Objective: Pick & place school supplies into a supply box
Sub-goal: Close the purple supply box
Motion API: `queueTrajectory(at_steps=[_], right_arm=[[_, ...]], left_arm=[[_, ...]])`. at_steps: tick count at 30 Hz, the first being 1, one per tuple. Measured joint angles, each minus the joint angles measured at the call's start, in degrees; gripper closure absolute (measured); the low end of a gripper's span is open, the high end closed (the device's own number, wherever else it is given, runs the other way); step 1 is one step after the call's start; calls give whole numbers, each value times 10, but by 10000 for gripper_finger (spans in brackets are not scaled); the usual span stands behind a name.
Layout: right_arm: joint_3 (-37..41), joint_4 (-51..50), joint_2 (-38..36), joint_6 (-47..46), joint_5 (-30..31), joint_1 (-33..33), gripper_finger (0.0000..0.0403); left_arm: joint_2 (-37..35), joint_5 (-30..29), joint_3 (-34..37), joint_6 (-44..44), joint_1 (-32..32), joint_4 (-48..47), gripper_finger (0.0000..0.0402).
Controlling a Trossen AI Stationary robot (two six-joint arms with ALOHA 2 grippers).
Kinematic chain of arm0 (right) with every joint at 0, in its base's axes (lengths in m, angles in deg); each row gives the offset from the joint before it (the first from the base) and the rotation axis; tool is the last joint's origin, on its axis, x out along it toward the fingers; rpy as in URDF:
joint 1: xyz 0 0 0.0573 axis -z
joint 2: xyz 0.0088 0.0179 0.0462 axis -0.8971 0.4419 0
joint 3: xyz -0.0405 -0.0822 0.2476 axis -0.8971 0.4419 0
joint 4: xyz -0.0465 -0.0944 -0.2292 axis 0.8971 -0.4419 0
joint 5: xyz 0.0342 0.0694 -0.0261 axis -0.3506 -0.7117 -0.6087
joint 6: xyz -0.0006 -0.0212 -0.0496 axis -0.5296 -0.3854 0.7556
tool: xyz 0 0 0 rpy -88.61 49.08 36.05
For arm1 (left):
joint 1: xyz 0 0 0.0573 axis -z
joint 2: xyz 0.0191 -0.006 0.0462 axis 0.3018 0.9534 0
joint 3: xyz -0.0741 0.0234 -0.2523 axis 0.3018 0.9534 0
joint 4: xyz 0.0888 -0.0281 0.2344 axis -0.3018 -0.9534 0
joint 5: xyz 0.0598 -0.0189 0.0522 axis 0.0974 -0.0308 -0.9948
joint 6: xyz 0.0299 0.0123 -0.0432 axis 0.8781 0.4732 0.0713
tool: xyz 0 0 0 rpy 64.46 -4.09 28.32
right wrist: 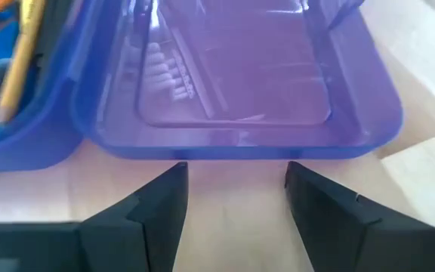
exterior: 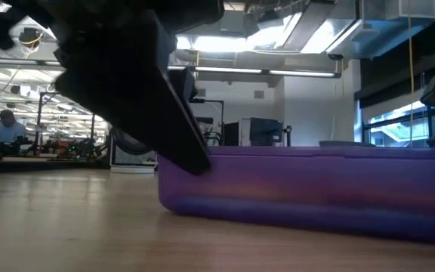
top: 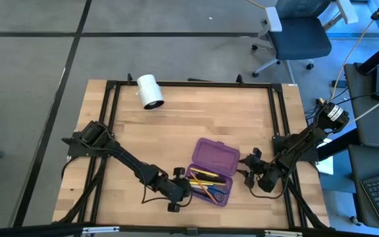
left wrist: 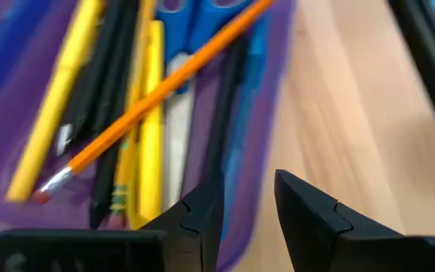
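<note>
The purple supply box (top: pixel 214 158) lies open near the table's near edge. Its near half (left wrist: pixel 266 113) holds the school supplies (top: pixel 209 185): an orange pencil (left wrist: pixel 165 87), yellow pens (left wrist: pixel 151 128), black pens and blue-handled scissors (left wrist: pixel 202 15). Its far half (right wrist: pixel 232 75) is empty. My left gripper (top: pixel 184 188) (left wrist: pixel 248 208) is open at the filled half's left end, one finger over the inside and one over the wood outside. My right gripper (top: pixel 247 176) (right wrist: pixel 236 189) is open just right of the box, pointing at the empty half and holding nothing. My left gripper stands astride the near long wall of the box's filled half, slanting down from the table's left. In the low view one finger (exterior: pixel 191 155) reaches the box's rim. I cannot tell whether either finger touches it.
A white cylinder roll (top: pixel 150 91) lies at the table's far left. A black frame (top: pixel 110 105) runs around the wooden top. Bare wood lies between the roll and the box. An office chair (top: pixel 298 33) stands beyond the far edge.
</note>
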Motion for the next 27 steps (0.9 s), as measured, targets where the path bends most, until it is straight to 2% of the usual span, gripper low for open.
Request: queueTrajectory(at_steps=[8,27], right_arm=[[5,1,0,15,1,28,177],[5,39,4,30,1,42,178]], left_arm=[[-1,83,-1,95,0,2,290],[-1,79,-1,118,0,2,290]])
